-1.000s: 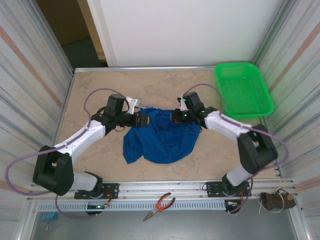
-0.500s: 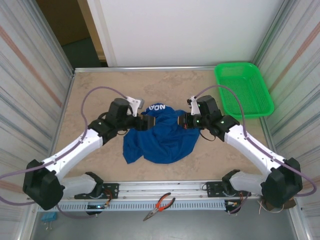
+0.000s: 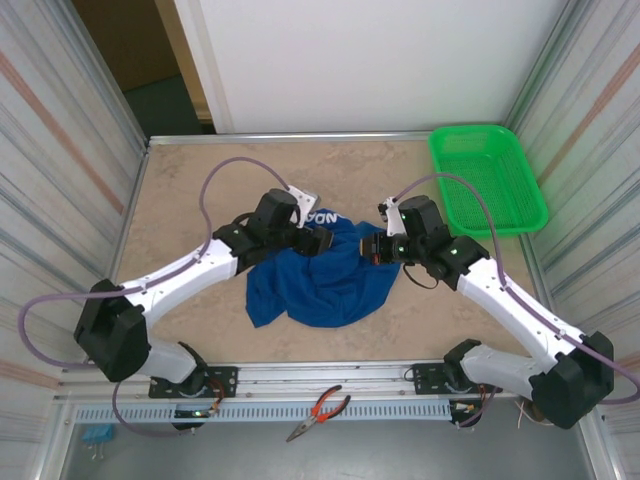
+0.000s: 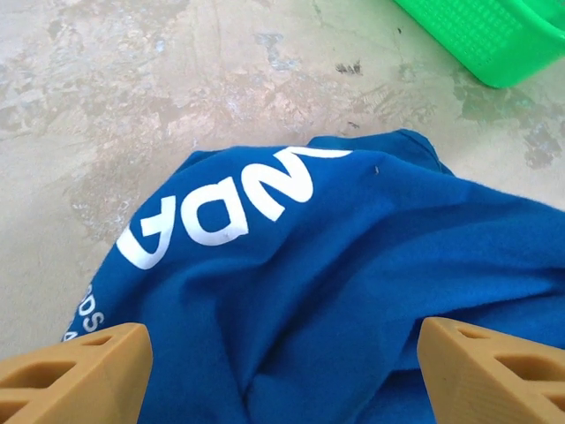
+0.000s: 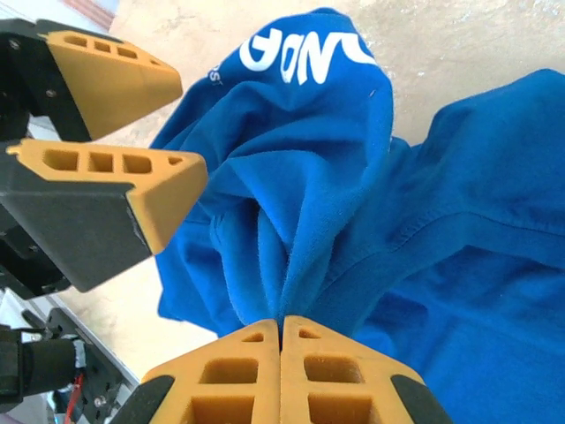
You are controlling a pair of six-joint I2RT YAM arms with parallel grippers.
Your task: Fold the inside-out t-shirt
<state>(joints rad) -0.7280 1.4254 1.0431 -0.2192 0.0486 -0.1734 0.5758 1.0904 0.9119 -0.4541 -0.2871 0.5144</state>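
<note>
Both arms reach inward over the worktop (image 3: 190, 190) to the crumpled inside-out t-shirt (image 3: 322, 288) at its middle, the left gripper (image 3: 318, 241) with fingers spread above the cloth, the right gripper (image 3: 375, 247) with fingers pinching a fold.

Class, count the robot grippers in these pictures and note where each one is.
2. The left gripper hangs open over the t-shirt near the middle of its far edge, by the white lettering. The right gripper is shut on a fold at its far right edge.

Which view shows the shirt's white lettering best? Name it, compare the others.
Left wrist: the white lettering on the t-shirt is large and unobstructed. Right wrist shows it smaller, foreshortened; top external, tiny.
</note>
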